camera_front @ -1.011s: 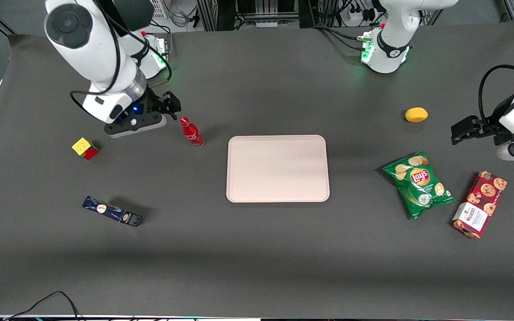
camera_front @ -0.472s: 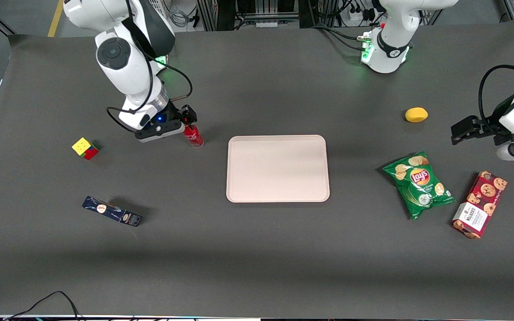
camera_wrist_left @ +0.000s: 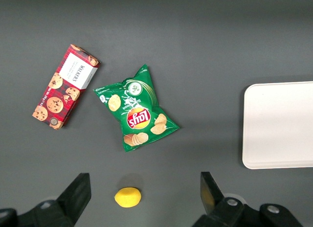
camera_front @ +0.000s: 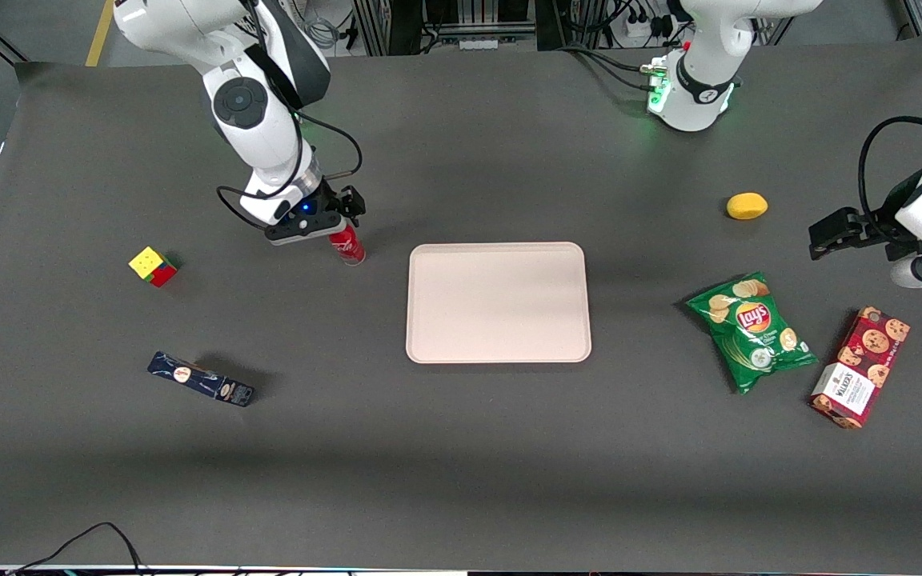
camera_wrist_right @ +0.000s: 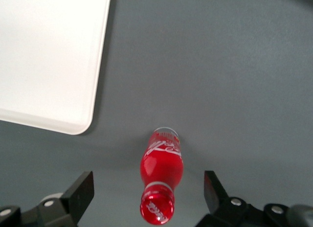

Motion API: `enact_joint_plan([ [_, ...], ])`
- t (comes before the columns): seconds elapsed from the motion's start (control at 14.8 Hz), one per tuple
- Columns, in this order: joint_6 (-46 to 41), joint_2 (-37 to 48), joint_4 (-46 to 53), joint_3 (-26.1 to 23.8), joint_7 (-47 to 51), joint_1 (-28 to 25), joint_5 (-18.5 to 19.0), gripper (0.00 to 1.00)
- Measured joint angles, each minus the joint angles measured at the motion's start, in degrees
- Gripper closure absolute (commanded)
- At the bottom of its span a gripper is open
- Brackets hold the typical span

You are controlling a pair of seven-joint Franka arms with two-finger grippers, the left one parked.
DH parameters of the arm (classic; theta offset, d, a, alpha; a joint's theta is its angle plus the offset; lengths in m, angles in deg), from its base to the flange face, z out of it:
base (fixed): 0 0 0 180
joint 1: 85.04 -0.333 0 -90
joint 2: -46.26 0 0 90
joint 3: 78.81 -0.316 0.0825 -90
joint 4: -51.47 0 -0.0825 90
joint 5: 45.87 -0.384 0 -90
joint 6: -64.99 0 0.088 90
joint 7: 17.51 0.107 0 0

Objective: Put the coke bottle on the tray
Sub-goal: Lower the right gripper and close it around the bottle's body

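Upper left of the front view is where my gripper (camera_front: 339,218) sits right now, hanging directly over the coke bottle (camera_front: 346,245), which stands upright on the dark table (camera_front: 461,448). From my wrist cam the 2 fingers (camera_wrist_right: 80,190) are spread wide, one on each side of the bottle (camera_wrist_right: 162,180), and neither one is touching it. So my claw is apart, nothing clamped. The red cap points up at the camera and the white script logo shows on the shoulder.

The bottle is just beside the tray (camera_front: 499,302), near one of its rounded corners but not touching, with a strip of bare table between them. My wrist cam catches that same corner of the tray (camera_wrist_right: 54,60). The tray itself has nothing on it, so the bottle isn't on the tray yet.

Other stuff lying around: a Rubik's cube (camera_front: 152,266) and a dark blue box (camera_front: 200,379) toward my end of the table, both nearer the front camera than the bottle. Toward the parked arm's end there's a lemon (camera_front: 747,206), a green Lay's bag (camera_front: 751,330) and a red cookie box (camera_front: 860,366).
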Motion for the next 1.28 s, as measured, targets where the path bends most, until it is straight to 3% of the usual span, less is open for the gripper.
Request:
enact_joint_plan([
  [1.28,6.92,-1.77,-6.11,-1.57,0.22,0.65,0.0,0.0],
])
